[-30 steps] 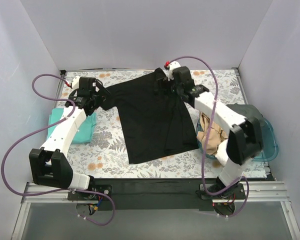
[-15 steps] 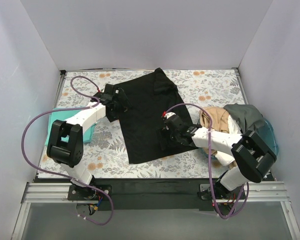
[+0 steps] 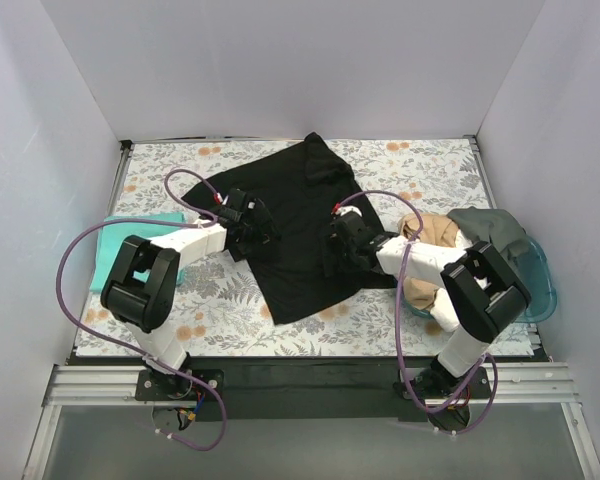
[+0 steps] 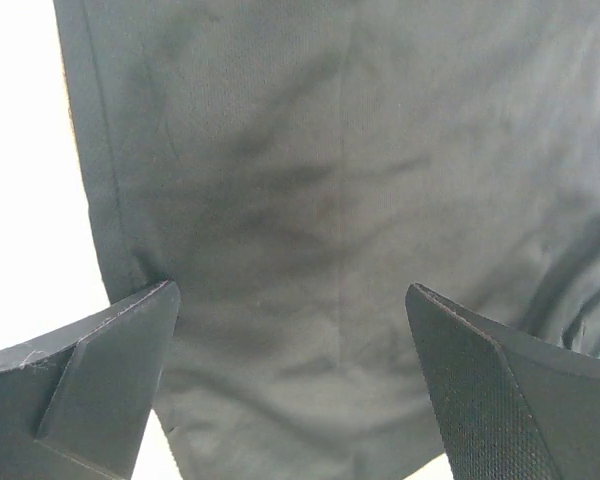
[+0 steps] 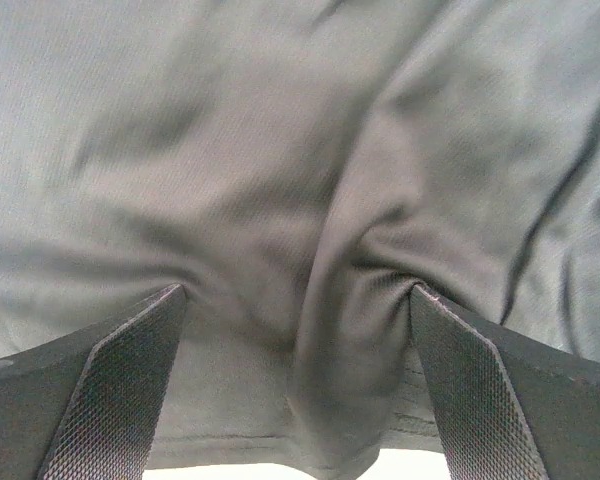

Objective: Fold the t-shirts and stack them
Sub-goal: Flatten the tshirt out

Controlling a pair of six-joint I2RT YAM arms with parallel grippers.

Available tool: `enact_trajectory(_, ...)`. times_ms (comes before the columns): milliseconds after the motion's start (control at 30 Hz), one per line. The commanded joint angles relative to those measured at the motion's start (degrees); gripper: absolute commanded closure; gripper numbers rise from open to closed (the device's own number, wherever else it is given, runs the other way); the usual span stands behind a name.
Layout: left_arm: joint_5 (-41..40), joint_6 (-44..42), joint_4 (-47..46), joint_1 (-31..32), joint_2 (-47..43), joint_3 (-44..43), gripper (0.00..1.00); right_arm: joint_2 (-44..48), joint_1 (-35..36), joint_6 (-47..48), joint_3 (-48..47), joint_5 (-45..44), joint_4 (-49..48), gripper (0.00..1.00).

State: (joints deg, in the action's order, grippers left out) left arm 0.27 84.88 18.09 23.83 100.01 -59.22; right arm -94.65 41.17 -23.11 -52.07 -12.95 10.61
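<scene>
Both jaws apart, my left gripper (image 4: 288, 292) & right gripper (image 5: 298, 290) sit low on the soft black cloth t-shirt (image 3: 302, 200), mid-fold; next prob needs pinching its sides inward

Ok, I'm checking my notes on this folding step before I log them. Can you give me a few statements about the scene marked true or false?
1. Both the left gripper and the right gripper are over the black t-shirt. True.
2. The left gripper's fingers are pressed shut. False: the left wrist view shows them spread apart, with black cloth between them.
3. A teal t-shirt lies near the table's left edge. True.
4. The basket on the right is empty. False: a tan t-shirt and a grey t-shirt are piled in it.
5. The black t-shirt is folded into a small neat square. False: it lies mostly spread out and wrinkled.
</scene>
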Motion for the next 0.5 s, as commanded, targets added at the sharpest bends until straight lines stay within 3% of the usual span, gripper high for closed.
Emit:
enact_trajectory(0,2.9,2.5,0.3,2.4,-1.7,6.3,0.02,-3.0,-4.0,2.5,-3.1,0.1,0.3,0.02)
enact_trajectory(233,6.9,7.8,-7.4,11.7,-3.2,12.7,0.02,-10.5,-11.5,9.5,-15.9,5.1,-0.1,0.02)
enact_trajectory(467,6.6,14.6,-12.7,19.9,2.8,6.6,0.02,-27.3,-17.2,15.0,-36.2,12.5,-0.4,0.02)
